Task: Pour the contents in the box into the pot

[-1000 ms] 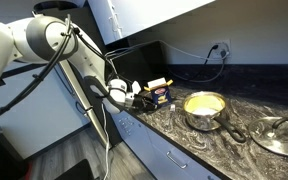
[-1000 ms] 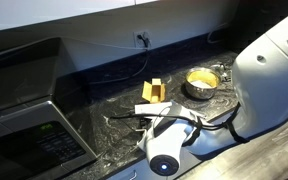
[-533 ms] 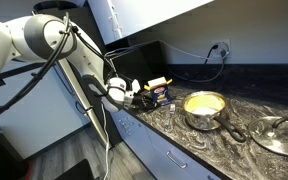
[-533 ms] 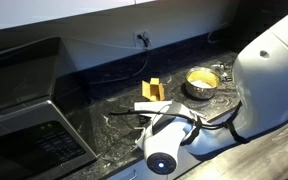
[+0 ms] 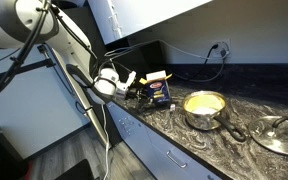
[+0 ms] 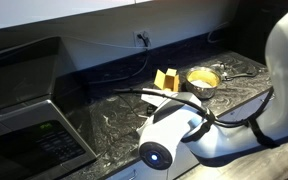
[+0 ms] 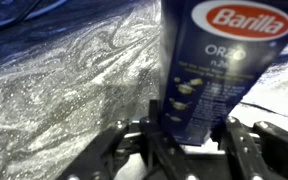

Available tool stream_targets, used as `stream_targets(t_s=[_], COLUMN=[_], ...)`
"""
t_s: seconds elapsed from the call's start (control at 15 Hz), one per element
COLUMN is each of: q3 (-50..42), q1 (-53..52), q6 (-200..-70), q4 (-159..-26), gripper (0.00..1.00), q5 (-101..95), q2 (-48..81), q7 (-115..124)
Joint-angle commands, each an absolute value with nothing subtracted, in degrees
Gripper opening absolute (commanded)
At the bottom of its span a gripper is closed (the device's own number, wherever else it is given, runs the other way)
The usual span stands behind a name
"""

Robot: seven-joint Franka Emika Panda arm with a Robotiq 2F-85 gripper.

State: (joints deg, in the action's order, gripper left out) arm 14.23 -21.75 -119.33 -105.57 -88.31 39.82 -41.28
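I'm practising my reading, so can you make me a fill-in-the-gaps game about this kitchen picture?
The blue box says ____ in a red oval.
The pot looks ____ inside.
The glass lid lies beside the pot on the ____.
The gripper has its jaws around the ____.
Missing words: Barilla; yellow; counter; box.

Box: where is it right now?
In an exterior view the box is between the hand and the pot, over the dark marbled counter; the wrist view shows it gripped in the hand.
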Motion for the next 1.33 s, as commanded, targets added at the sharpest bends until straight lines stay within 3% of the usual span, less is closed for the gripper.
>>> stream_targets(t_s=[0.0,0.47,1.27], q3=[15.4,15.2,13.7], q1=[-19.7,-12.6,-0.1], q6=[-117.8,-124.4,-150.1], q4=[-112.4,-117.8,-123.0], gripper=[0.22,0.22,0.22], q5=[-83.4,-71.2,-42.4], q2=[31.0,22.2,15.6], q7=[-40.4,-42.3,-58.6])
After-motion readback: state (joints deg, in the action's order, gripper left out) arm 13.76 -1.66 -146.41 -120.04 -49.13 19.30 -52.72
